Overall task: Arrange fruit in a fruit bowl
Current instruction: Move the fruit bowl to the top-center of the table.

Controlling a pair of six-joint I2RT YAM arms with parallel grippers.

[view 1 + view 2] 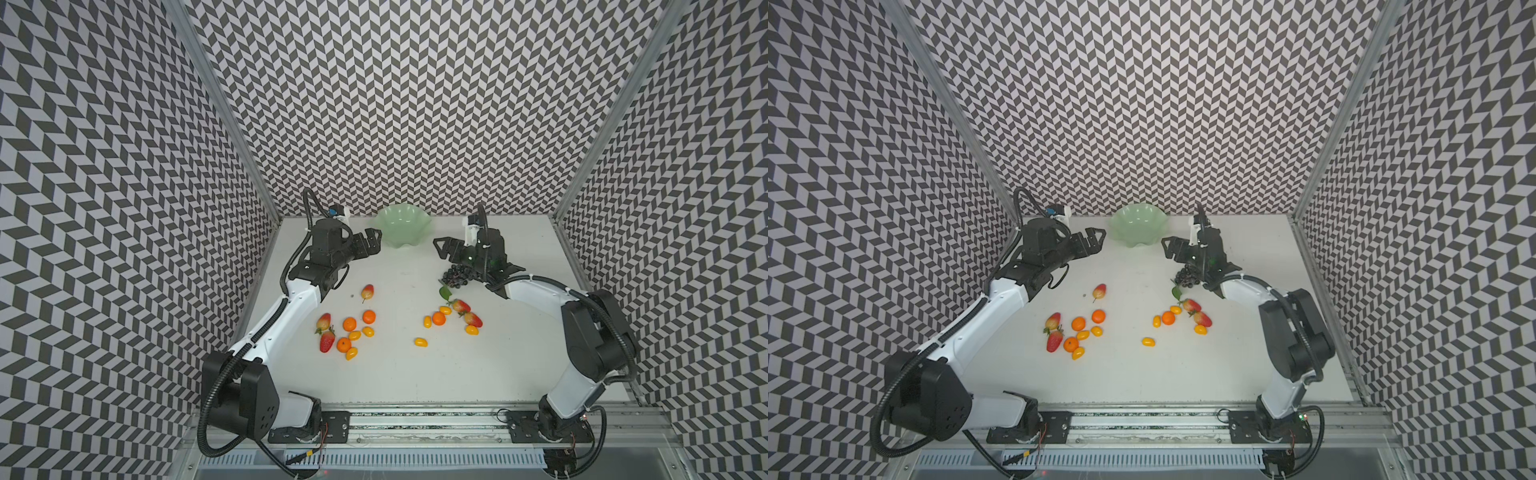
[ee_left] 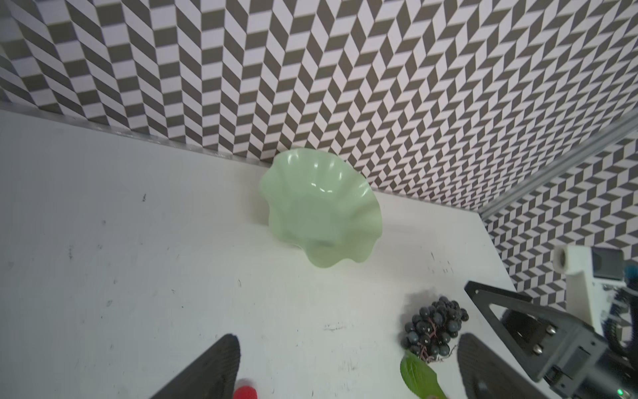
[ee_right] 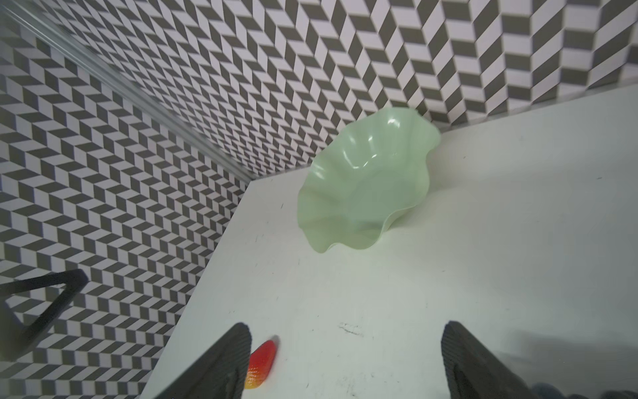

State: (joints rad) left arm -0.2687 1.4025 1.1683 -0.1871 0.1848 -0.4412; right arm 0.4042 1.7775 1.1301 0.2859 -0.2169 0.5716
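Note:
The mint-green fruit bowl (image 1: pixel 404 226) (image 1: pixel 1139 226) stands empty at the back of the table, with its wavy rim also in the left wrist view (image 2: pixel 321 210) and the right wrist view (image 3: pixel 366 179). My left gripper (image 1: pixel 376 240) (image 2: pixel 348 362) hovers open just left of the bowl. To the bowl's right, my right gripper (image 1: pixel 439 248) (image 3: pixel 345 359) is open and holds nothing. The dark grape bunch (image 1: pixel 457 276) (image 2: pixel 435 328) lies under the right wrist. A red-yellow pear (image 1: pixel 367 292) lies mid-table. Strawberries (image 1: pixel 327 340), tangerines (image 1: pixel 349 323) and kumquats (image 1: pixel 354 335) lie loose at front left.
A second loose group lies right of centre: a tangerine (image 1: pixel 439 318), two strawberries (image 1: pixel 473 319) and several kumquats (image 1: pixel 421 342). Patterned walls (image 1: pixel 415 124) close the table at the back and on both sides. A red-yellow fruit (image 3: pixel 260 362) shows beside one right finger.

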